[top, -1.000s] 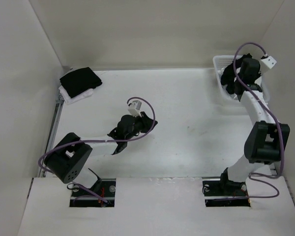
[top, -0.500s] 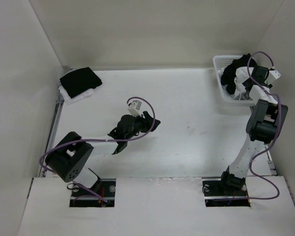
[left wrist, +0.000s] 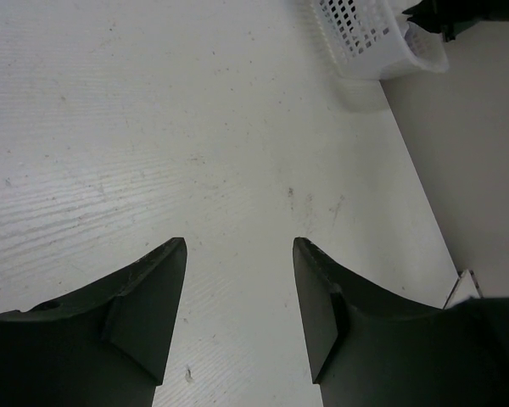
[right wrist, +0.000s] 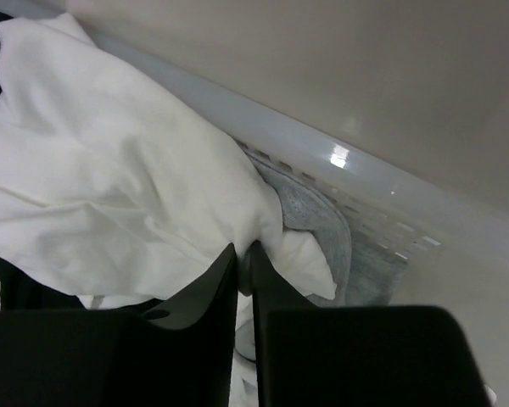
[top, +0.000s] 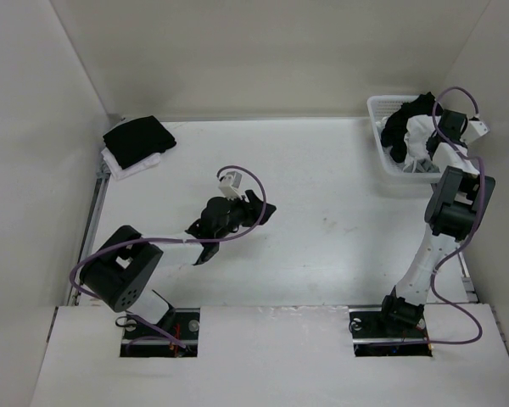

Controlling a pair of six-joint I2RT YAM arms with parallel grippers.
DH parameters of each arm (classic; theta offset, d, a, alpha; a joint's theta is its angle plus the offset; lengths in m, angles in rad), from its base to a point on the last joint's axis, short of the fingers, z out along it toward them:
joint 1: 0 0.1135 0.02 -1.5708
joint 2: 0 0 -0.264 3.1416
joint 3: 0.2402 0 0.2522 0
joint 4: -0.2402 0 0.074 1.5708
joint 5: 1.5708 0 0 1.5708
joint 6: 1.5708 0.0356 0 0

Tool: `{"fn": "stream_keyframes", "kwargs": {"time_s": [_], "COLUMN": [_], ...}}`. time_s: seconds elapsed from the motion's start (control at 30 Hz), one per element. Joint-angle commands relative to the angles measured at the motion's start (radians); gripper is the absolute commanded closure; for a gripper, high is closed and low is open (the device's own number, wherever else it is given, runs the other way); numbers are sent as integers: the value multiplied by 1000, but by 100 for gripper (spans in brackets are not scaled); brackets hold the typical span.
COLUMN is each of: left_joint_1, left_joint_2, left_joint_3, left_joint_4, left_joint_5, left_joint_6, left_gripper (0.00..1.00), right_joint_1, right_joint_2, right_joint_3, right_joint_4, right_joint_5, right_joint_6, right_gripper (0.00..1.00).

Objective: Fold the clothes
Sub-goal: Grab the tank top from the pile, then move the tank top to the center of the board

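Note:
The clothes, a soft white garment, lie bunched in the white lattice basket at the far right of the table. My right gripper reaches down into the basket and is shut on a fold of that white fabric. In the top view the right gripper sits over the basket's near right side. My left gripper hovers low over the middle of the table. Its jaws stand open with only bare table between them. The garment's straps are hidden.
A grey garment and a black one share the basket, whose wall stands close behind my right fingers. A black garment on a white one lies at the far left corner. The basket also shows ahead of the left gripper.
The right gripper swung to the basket's right side, opened, then closed on the white fabric. The left gripper opened from shut and barely moved.

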Motion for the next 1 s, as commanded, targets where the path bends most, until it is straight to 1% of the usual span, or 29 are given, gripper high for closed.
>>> {"fn": "stream_keyframes", "kwargs": {"time_s": [0.0,0.03,0.07,0.1,0.27,0.37,0.4,0.47,0.57,0.67,0.7,0.73,0.77,0.8,0.83,0.87,0.9,0.93,0.97], "left_joint_1": [4,4,4,4,4,5,10,16,35,103,128,151,183,218,255,287,335,382,410], "left_joint_2": [8,7,4,2,-7,-21,-30,-38,-61,-143,-177,-208,-251,-291,-333,-369,-413,-450,-466], "left_joint_3": [-6,-6,-7,-9,-18,-29,-33,-38,-45,-84,-96,-107,-122,-139,-159,-179,-206,-234,-252], "left_joint_4": [74,75,78,80,98,106,108,108,95,71,56,40,17,-6,-32,-55,-87,-121,-141], "left_joint_5": [23,23,23,23,23,17,12,9,-8,-54,-71,-80,-92,-100,-104,-106,-106,-106,-106], "left_joint_6": [-8,-8,-9,-9,-12,-14,-14,-15,-26,-67,-79,-90,-107,-122,-144,-164,-190,-208,-208], "left_gripper": [48,48,48,48,48,48,48,48,49,49,49,48,46,45,45,44,42,40,39], "right_joint_1": [-6,-6,-3,7,89,189,245,298,408,563,630,655,721,753,790,800,832,827,780], "right_joint_2": [-95,-104,-182,-230,-467,-642,-726,-797,-912,-1026,-1058,-1069,-1107,-1120,-1132,-1133,-1103,-1085,-1028], "right_joint_3": [-60,-70,-134,-169,-303,-379,-398,-410,-407,-404,-435,-455,-555,-611,-702,-737,-925,-953,-1010], "right_joint_4": [128,139,215,252,363,424,426,426,406,369,363,360,366,372,389,396,450,450,429], "right_joint_5": [16,13,10,11,-19,-81,-134,-188,-297,-417,-434,-441,-440,-434,-417,-409,-371,-371,-394], "right_joint_6": [15,15,8,7,19,8,2,2,-13,-25,-30,-28,-7,-1,13,18,63,77,94], "right_gripper": [94,95,96,97,97,97,97,97,96,94,93,92,91,90,89,88,74,67,41]}}
